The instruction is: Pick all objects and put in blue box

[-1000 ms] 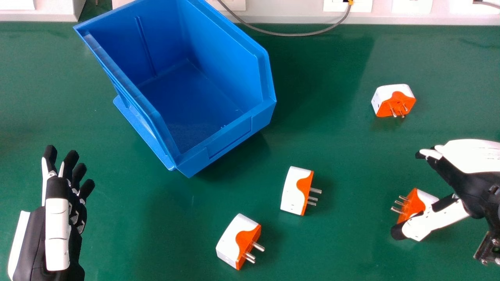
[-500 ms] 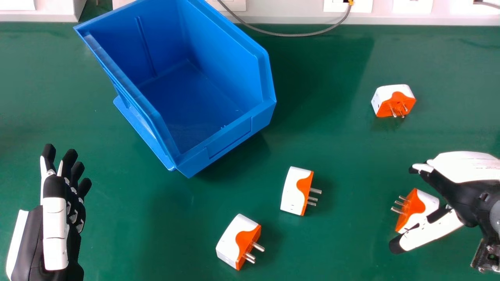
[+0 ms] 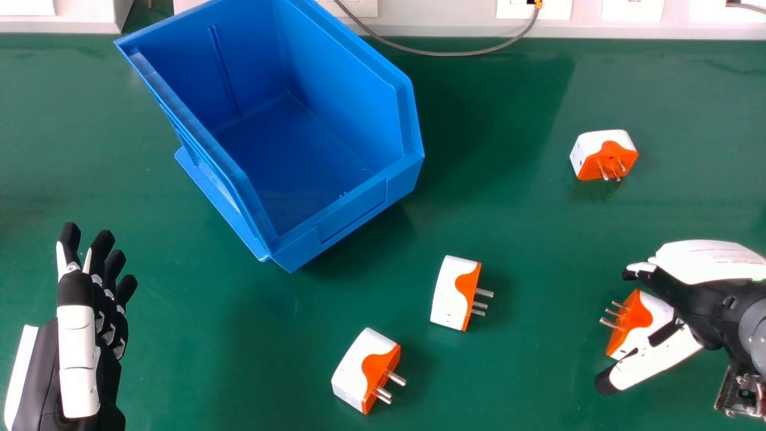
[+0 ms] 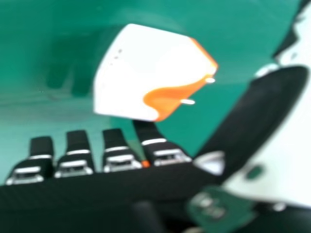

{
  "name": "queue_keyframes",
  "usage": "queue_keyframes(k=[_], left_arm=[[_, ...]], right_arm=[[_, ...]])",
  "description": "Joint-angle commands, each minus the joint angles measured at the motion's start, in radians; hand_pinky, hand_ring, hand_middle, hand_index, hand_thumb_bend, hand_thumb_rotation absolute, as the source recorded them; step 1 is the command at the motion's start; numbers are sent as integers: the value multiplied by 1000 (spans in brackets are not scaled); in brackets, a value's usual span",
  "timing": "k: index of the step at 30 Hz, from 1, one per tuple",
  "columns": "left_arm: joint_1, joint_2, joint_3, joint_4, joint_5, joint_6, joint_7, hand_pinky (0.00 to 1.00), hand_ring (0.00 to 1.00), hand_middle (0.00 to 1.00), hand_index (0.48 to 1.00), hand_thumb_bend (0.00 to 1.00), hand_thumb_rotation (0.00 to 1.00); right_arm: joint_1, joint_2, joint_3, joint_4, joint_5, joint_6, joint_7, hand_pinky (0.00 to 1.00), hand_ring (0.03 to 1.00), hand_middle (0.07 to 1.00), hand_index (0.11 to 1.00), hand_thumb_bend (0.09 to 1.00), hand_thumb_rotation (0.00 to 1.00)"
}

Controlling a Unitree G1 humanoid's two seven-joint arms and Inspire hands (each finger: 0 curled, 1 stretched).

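Noted since earlier frame: shift of R. hand (image 3: 697, 299) toward near side of table (image 3: 508, 227) and slightly left, w/ thumb (image 3: 658, 359) following; slight leftward drift of L. hand (image 3: 78, 347) also.

Found white-and-orange plug adapter (image 3: 634, 317) on table, partly covered by R. hand, w/ prongs (image 3: 609, 323) pointing toward view's left. Est. light, hard, rigid; expect no give under squeeze. Judged smooth, hence liable to slip or swivel if pinched at a corner. Recommend hold across opp. flat white sides of body, clear of prongs, to avoid bending same or catching on box rim.

Found R. hand open, fingers (image 4: 112, 138) extended, thumb set apart along adapter's near side; not gripping. Cannot confirm contact. Judged at approach stage; next req'd: align, close evenly, lift straight.

Recorded further adapters, all on table: middle unit (image 3: 456, 292), near unit (image 3: 365, 368), far unit (image 3: 601, 155). Judged early in job, w/ four pcs. awaiting transfer.

Located blue box (image 3: 353, 212) left of middle unit, set at an angle, open side up. Found L. hand open at view's left, well apart from adapters. Logged grey cable (image 3: 449, 54) beyond, nr. wall.
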Motion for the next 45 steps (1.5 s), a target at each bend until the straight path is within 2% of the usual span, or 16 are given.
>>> queue_keyframes(k=[1, 3, 5, 12, 18, 21, 24, 32, 36, 45], left_arm=[[6, 15, 14, -22, -11, -5, -6, 988, 1000, 1000, 1000, 819, 1000], [7, 15, 17, -23, -13, -6, -10, 990, 1000, 1000, 1000, 822, 1000], [3, 17, 22, -11, -17, -9, -16, 994, 1000, 1000, 1000, 824, 1000], [11, 19, 26, -26, -18, 0, -21, 1000, 1000, 1000, 1000, 815, 1000], [6, 20, 31, -9, -27, -4, -32, 1000, 1000, 1000, 1000, 816, 1000], [13, 17, 30, -18, -26, -5, -32, 1000, 1000, 1000, 1000, 820, 1000], [11, 19, 33, -9, -31, -6, -35, 1000, 1000, 1000, 1000, 818, 1000], [22, 17, 34, -24, -32, -3, -31, 1000, 1000, 1000, 1000, 820, 1000], [21, 15, 35, -21, -32, -5, -30, 1000, 1000, 1000, 1000, 821, 1000], [30, 13, 33, -31, -30, -7, -28, 1000, 1000, 1000, 1000, 822, 1000]], right_arm=[[-8, 1, -6, -11, -24, 15, 9, 925, 934, 945, 905, 867, 544], [-8, 4, -3, -3, -31, 18, 12, 928, 934, 945, 905, 862, 540], [-4, 3, -2, -6, -38, 24, 21, 929, 934, 945, 906, 861, 539], [-1, -7, -11, -40, -57, 49, 82, 921, 929, 939, 891, 876, 548], [-15, 8, -6, -38, -82, 73, 123, 918, 926, 938, 888, 872, 543], [-21, 12, -1, -37, -93, 81, 139, 922, 923, 929, 880, 875, 499], [-20, 14, -2, -39, -91, 80, 140, 923, 917, 919, 874, 874, 492], [-23, 16, 7, -21, -85, 58, 116, 912, 895, 899, 852, 871, 482], [-20, 19, 3, -18, -77, 49, 103, 899, 882, 889, 841, 869, 478], [-39, 31, 22, 22, -87, 42, 83, 872, 857, 871, 827, 863, 469]])
